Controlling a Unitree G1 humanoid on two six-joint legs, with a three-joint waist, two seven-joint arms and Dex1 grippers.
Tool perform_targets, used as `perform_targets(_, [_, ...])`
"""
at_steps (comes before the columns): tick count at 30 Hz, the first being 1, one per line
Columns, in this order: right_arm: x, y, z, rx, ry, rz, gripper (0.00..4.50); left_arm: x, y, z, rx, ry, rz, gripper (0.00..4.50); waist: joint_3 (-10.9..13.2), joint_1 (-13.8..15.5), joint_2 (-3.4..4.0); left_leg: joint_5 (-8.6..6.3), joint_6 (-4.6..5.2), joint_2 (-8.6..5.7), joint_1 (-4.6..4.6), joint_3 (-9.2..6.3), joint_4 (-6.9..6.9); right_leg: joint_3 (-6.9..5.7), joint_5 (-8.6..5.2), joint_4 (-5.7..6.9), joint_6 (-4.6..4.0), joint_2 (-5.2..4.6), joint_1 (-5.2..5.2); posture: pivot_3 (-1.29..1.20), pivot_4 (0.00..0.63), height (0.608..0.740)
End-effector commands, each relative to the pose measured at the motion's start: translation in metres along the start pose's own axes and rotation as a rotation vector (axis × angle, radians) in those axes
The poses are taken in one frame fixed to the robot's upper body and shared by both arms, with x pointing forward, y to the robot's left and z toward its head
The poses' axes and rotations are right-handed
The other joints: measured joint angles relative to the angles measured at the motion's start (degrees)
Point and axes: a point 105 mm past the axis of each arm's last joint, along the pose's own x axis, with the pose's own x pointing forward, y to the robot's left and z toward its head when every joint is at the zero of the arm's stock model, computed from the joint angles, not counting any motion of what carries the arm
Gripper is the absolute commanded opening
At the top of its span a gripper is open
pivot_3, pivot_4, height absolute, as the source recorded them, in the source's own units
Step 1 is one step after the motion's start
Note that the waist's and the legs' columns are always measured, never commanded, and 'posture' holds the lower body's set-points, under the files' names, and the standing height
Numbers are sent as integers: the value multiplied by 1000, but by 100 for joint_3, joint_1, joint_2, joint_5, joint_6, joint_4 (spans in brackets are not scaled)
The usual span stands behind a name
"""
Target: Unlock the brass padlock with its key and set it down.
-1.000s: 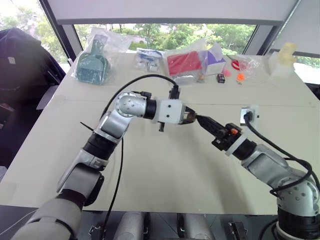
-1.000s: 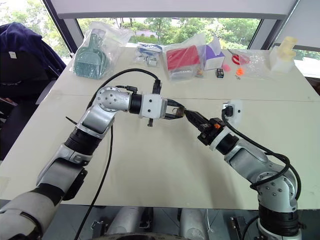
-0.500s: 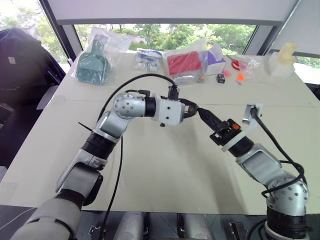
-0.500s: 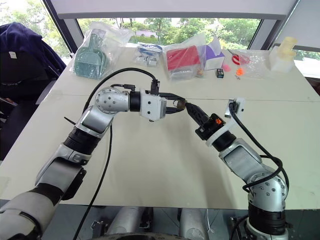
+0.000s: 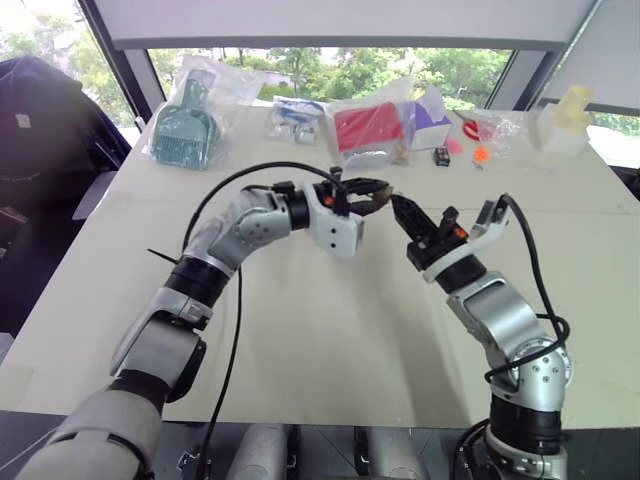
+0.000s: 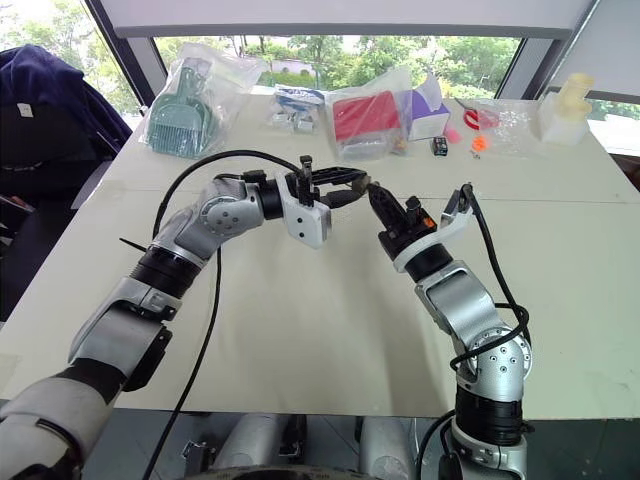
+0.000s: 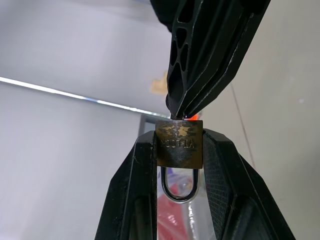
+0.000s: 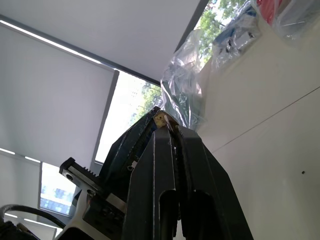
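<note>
Both grippers meet in mid-air over the white table (image 5: 330, 340), well above its bare middle. Left gripper (image 7: 180, 150) is clamped on the brass padlock (image 7: 179, 145), body pinched between the two fingers, shackle loop hanging back toward the wrist. Right gripper (image 5: 398, 205), fingers pressed together, tip right at the lock's end face. Bagged items (image 5: 368, 128) line the far edge, well apart from the arms
</note>
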Motion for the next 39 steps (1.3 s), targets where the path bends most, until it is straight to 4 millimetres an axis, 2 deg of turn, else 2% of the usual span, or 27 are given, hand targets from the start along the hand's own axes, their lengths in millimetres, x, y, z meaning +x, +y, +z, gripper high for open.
perform_targets(1, [-1,-18,17,75,-97,-95,62,0,34,25,100,-109,172,672,0,-2,0,0,0,0,0,0,0,0,0,0,0,0,0,0,150,740])
perform_targets(11, [-1,-21,24,199,-156,-127,62,-5,45,40,178,-145,329,672,0,-7,1,0,0,0,1,1,-1,0,0,1,1,-1,0,0,150,740])
perform_targets(19, [1,-18,28,248,-177,-133,62,-9,50,42,232,-142,389,672,-1,-9,1,0,0,0,1,2,-2,0,0,2,1,-1,-1,0,150,740])
perform_targets(22, [-1,-6,24,42,-111,-98,62,-4,36,32,162,-122,303,672,-1,-1,1,0,0,0,1,3,-2,0,0,2,1,-2,-1,0,150,740])
perform_targets(25, [-8,1,21,-270,-21,-69,62,-2,27,21,114,-84,215,672,-1,5,1,0,0,-1,0,8,-2,-1,0,-3,0,-7,0,0,150,740])
perform_targets(28, [-18,-2,24,-588,95,-62,953,-5,33,14,110,-69,190,672,0,1,2,0,1,-2,-2,13,-1,0,0,-8,0,-10,0,0,150,740])
perform_targets(30, [-22,-4,25,-699,151,-52,1952,-5,37,13,107,-71,187,672,0,0,1,0,1,0,-1,12,-2,0,0,-9,0,-14,0,0,150,740])
perform_targets(33, [-24,-2,22,-763,213,-4,3532,-4,38,14,92,-84,175,672,0,-8,1,0,0,5,2,12,-3,1,0,-8,0,-10,0,0,150,740])
perform_targets(39, [-19,6,24,-767,210,60,3532,-3,32,16,77,-93,150,672,0,1,1,0,0,10,4,12,-3,1,0,-5,0,-5,1,0,150,740])
